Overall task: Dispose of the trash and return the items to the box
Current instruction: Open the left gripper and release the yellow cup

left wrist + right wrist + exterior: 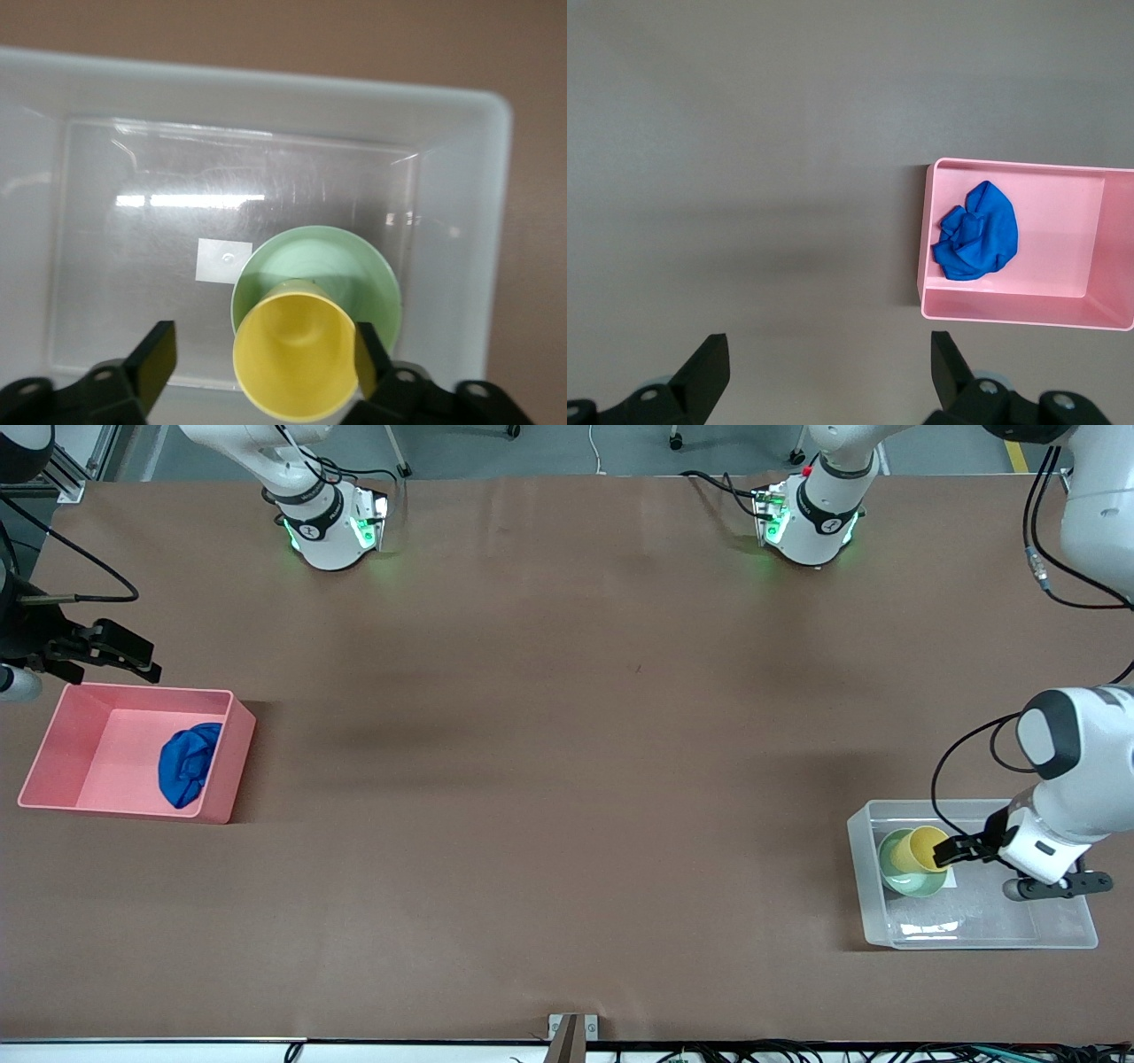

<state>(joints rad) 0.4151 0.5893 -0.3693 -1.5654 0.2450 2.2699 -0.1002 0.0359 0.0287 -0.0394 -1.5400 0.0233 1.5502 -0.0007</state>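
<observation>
Yellow cup [295,359] stands in the green bowl [354,266] inside the clear box [1063,930], between the left gripper's [261,354] spread fingers. We see the blue cloth [188,763] in the pink bin [53,753], at four o'clock from the open right gripper [124,657] over brown table [567,735].

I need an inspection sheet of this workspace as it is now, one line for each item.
Surface: brown table, bare in the middle.
Job's things: blue cloth lies in the pink bin; yellow cup sits in the green bowl, inside the clear box.
Clutter: nothing seen.
Grippers: left end effector open, one finger at each side of the cup, over the box; right end effector open, empty, up beside the bin.
Cables: black cables on both arms, none on the table.
Surroundings: grey floor, wheeled legs past the bases.
</observation>
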